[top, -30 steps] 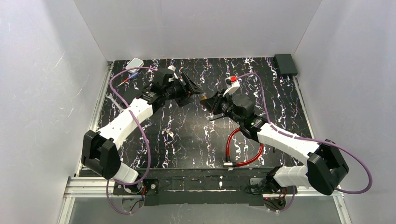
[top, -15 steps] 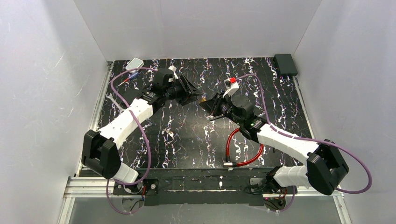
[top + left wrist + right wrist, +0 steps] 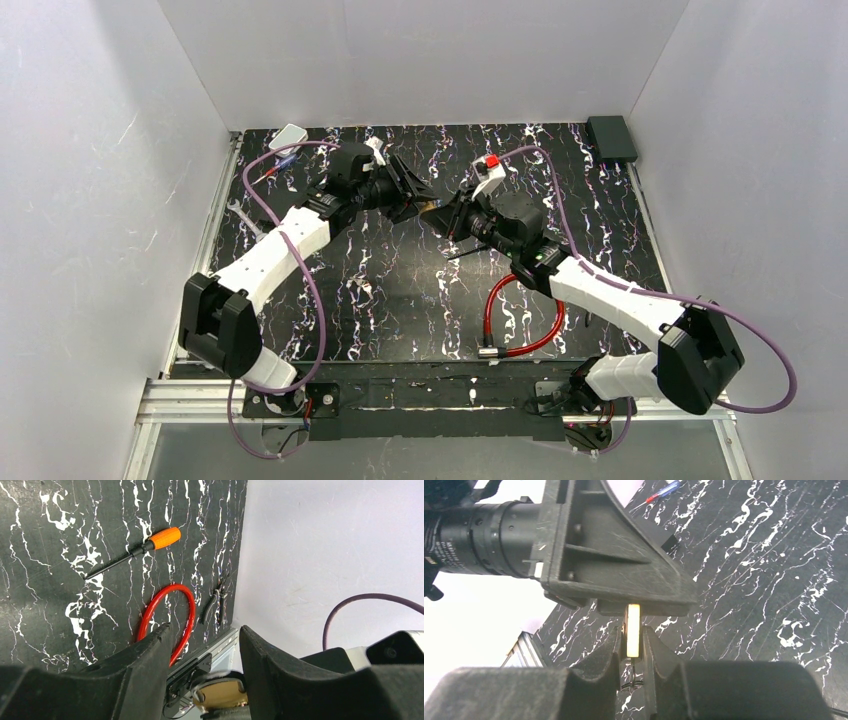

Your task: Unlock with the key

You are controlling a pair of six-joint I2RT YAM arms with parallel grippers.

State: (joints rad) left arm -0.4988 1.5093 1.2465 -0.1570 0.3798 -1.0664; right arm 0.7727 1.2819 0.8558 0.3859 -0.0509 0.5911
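The step in hand looks like passing the lock between arms, so that one is free to fetch the key. It would go best if the left pincer [image 3: 205,630] settles squarely on the lock's body, keyhole left clear, before the other lets go.

The right pincer [image 3: 633,641] is pinching the brass padlock [image 3: 633,622] by its flat faces. The left pincer stands half spread with the padlock low between its fingers. Whether they press on it I cannot tell.

Beyond the left pincer's tips lies a red cable loop [image 3: 170,586]. Farther out, a pair of pliers rests flat on the tabletop [image 3: 50,580], held by neither pincer.
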